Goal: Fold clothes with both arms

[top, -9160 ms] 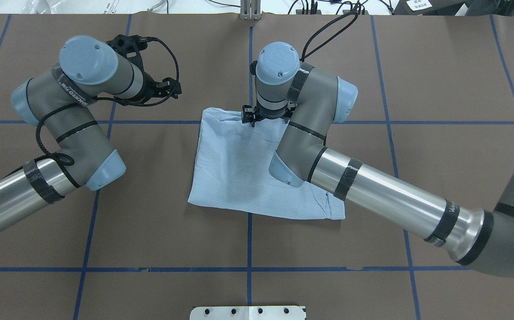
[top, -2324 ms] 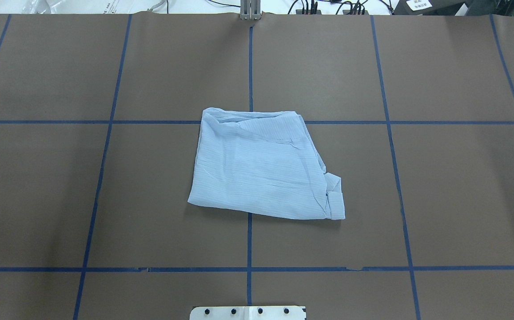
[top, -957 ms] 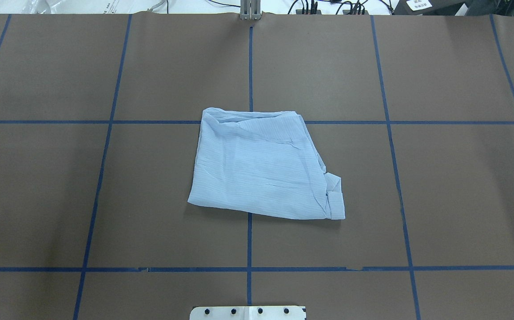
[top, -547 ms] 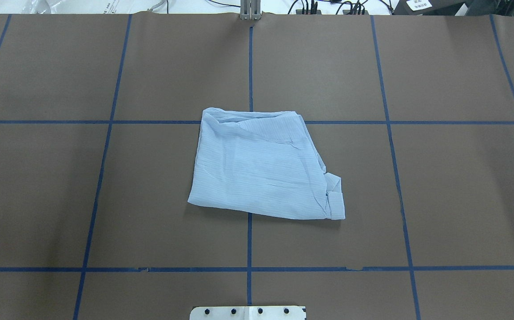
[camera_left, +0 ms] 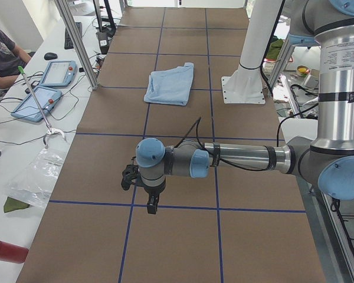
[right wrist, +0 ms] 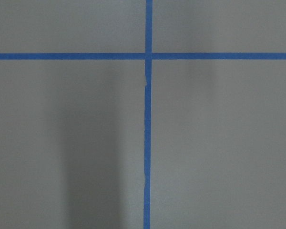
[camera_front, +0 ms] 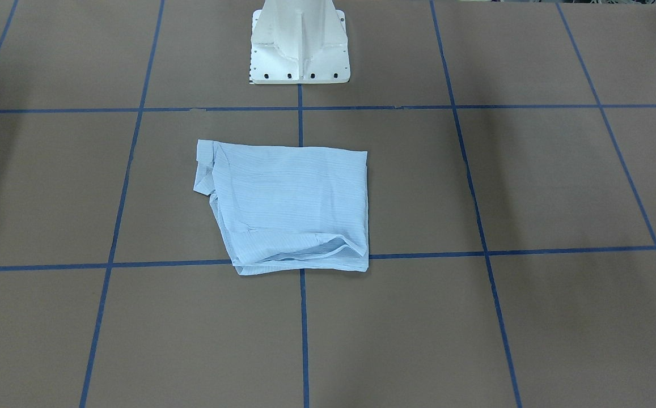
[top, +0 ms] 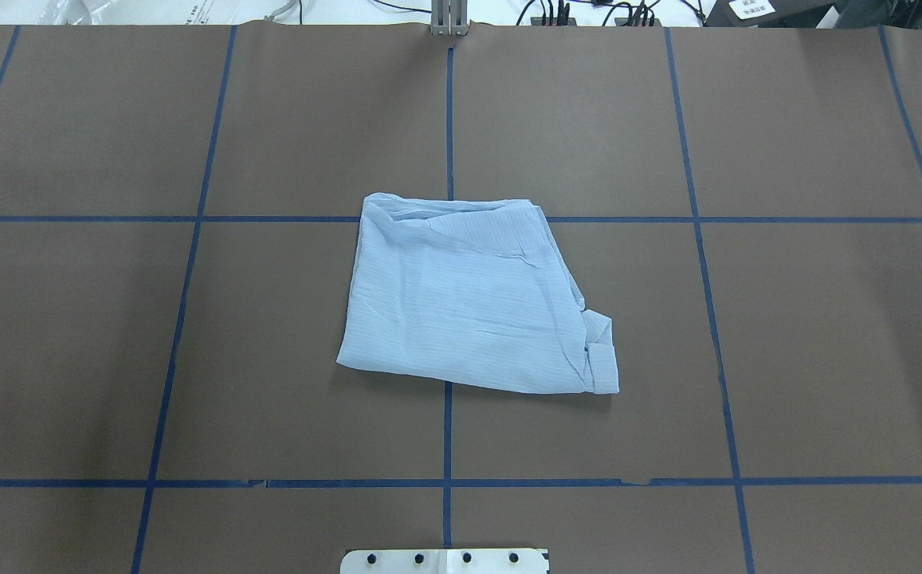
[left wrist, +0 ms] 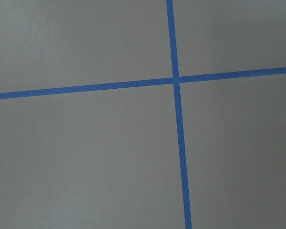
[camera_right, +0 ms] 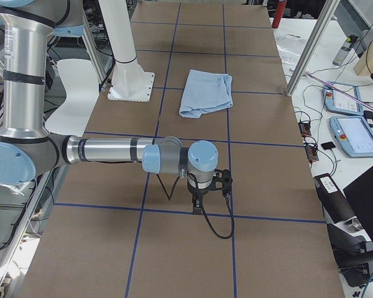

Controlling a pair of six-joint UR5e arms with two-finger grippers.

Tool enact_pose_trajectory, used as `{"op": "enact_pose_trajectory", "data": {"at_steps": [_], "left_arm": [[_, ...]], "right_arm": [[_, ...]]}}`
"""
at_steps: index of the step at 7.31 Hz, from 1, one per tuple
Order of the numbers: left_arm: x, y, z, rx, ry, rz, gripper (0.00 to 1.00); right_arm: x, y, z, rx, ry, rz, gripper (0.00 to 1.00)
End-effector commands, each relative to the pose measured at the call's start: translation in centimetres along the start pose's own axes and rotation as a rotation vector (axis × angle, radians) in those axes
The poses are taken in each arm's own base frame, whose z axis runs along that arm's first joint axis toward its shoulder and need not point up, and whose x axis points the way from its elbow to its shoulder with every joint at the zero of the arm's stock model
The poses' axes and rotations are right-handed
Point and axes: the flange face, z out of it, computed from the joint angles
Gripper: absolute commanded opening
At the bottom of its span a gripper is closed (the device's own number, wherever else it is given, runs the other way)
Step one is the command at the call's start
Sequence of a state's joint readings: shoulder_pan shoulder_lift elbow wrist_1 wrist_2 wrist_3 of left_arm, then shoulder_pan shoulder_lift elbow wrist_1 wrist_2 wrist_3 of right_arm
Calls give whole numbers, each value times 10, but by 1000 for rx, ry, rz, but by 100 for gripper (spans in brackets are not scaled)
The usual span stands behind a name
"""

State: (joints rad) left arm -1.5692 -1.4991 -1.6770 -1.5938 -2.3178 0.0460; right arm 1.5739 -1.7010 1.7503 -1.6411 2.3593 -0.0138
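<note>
The brown desk (top: 269,359) is gridded with blue tape (top: 447,430). The left arm (camera_left: 242,158) and right arm (camera_right: 105,151) stretch low over opposite ends. The folded pale-blue shirt (top: 461,295) lies flat, well apart from the left pincer (camera_left: 150,206) and the right pincer (camera_right: 198,207) (both point down; how far open, I cannot tell).

The overhead camera looks forward and down on the counter (top: 269,359) from behind the white base (top: 445,560); the front one faces back, steeply down. Both share the folded shirt (top: 468,303) mid-counter. Each end camera looks along the counter past its near arm: left arm (camera_left: 236,158), right arm (camera_right: 105,151). Wrist cameras sit close over crossed blue tape (left wrist: 175,79).
</note>
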Motion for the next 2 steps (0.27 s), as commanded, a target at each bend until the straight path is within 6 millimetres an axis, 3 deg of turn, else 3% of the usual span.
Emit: {"op": "enact_pose_trajectory", "data": {"at_steps": [1,2], "left_arm": [[1,-1,-1,2,0,2,100],[0,-1,0,1,0,1,100]], "right_arm": [[0,0,0,1,0,-1,100],[-1,0,-1,2,0,0,100]]}}
